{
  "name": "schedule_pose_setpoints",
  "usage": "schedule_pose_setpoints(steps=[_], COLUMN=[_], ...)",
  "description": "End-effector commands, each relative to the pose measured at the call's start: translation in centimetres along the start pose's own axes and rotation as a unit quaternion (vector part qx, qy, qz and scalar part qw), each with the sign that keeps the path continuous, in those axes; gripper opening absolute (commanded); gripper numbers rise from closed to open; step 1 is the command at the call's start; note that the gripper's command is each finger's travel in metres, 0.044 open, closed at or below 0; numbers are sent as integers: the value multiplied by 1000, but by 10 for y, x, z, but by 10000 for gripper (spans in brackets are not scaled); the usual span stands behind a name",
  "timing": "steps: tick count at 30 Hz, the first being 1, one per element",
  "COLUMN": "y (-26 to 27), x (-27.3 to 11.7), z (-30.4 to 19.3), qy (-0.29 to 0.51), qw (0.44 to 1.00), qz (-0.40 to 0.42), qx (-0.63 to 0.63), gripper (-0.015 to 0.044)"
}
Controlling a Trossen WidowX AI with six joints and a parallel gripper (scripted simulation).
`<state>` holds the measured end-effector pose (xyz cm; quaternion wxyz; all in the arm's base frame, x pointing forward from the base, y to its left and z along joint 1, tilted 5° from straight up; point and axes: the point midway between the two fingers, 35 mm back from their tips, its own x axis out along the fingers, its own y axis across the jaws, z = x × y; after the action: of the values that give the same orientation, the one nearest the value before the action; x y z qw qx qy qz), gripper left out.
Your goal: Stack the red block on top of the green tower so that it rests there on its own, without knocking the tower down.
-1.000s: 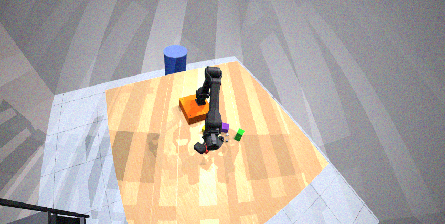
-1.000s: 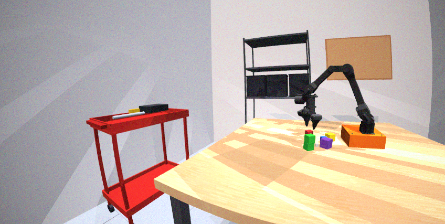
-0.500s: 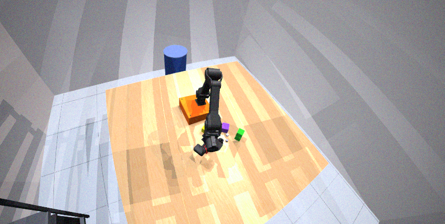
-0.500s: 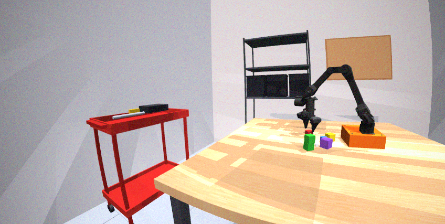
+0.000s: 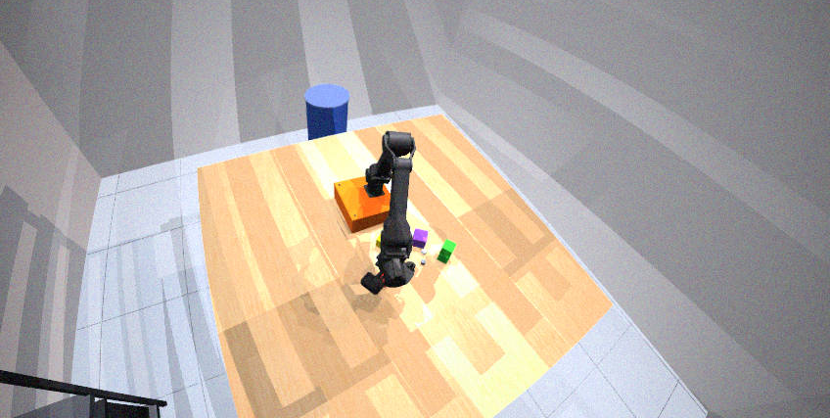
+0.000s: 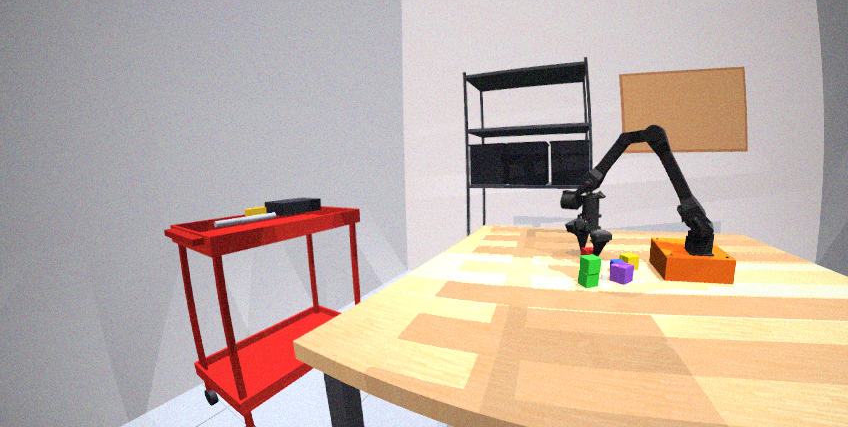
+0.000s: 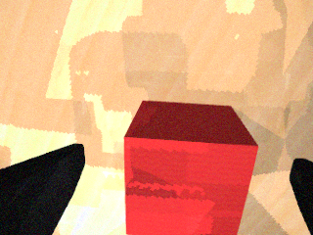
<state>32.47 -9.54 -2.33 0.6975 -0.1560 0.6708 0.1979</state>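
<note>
Hanging just above the red block (image 7: 190, 172), the claw (image 6: 589, 238) has its fingers spread wide apart, one to each side of the block and touching neither face. The red block sits flat on the table (image 6: 535, 351). From the side view, the green tower (image 6: 589, 271) stands upright just in front of the red block, with a purple block (image 6: 621, 272) beside the tower.

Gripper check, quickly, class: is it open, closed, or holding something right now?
Gripper: open, holding nothing; its fingers stand wide on either side of the red block, not touching it.
</note>
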Motion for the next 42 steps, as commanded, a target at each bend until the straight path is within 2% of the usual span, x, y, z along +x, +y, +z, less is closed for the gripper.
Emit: schedule_pose_setpoints(steps=[1, 17, 27, 35, 40, 42], y=[1, 2, 2, 2, 1, 1], x=[8, 10, 10, 10, -5, -15], z=[0, 0, 0, 0, 0, 0], qy=[-2, -2, -2, -2, -2, -2], qw=[1000, 1000, 1000, 1000, 1000, 1000], qz=[3, 3, 3, 3, 3, 3], qx=[2, 2, 2, 2, 2, 2], gripper=[440, 440, 177, 124, 0, 0])
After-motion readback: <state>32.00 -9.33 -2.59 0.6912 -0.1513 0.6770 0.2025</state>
